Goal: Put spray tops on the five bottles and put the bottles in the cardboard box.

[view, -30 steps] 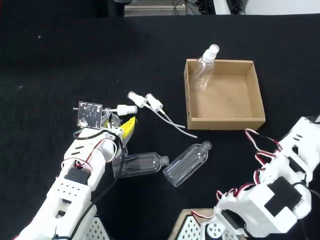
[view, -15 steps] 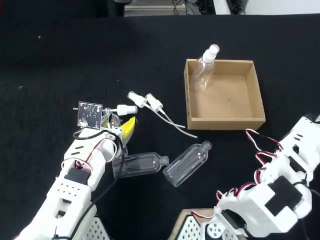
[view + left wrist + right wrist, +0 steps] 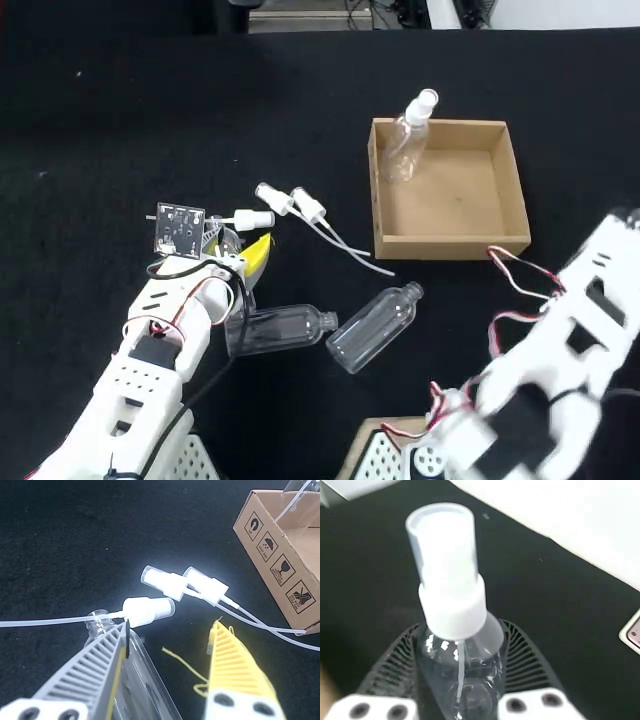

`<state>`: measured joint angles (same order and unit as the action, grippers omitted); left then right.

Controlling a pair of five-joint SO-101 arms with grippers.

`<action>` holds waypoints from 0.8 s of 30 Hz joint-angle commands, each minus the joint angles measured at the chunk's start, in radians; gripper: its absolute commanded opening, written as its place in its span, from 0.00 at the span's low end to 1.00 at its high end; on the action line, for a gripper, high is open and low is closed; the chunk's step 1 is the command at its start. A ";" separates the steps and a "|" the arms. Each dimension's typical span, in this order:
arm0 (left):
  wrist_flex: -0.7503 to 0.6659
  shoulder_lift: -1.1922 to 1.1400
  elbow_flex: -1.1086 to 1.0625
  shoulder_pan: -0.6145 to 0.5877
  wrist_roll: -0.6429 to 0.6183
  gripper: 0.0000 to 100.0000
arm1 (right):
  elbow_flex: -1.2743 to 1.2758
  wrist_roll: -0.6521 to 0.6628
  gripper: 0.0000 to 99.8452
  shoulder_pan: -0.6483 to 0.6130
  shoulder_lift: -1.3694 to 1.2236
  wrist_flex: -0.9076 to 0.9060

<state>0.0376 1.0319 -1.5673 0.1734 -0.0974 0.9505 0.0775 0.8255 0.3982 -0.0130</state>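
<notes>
Bearing cardboard box, black cloth, cables behind

Your work surface is a table covered in black cloth, which reaches both side edges of the high view. Beyond its far edge you see a strip of grey floor with dark cables lying on it. A white panel stands at the far right corner.
</notes>
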 commanded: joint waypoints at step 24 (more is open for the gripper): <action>-0.025 0.014 0.005 0.004 -0.006 0.25 | 0.005 -0.135 0.01 -0.592 -0.183 0.419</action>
<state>0.0376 1.0319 -1.5673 0.1734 -0.0974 0.9751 -0.0468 0.2532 0.2539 0.3230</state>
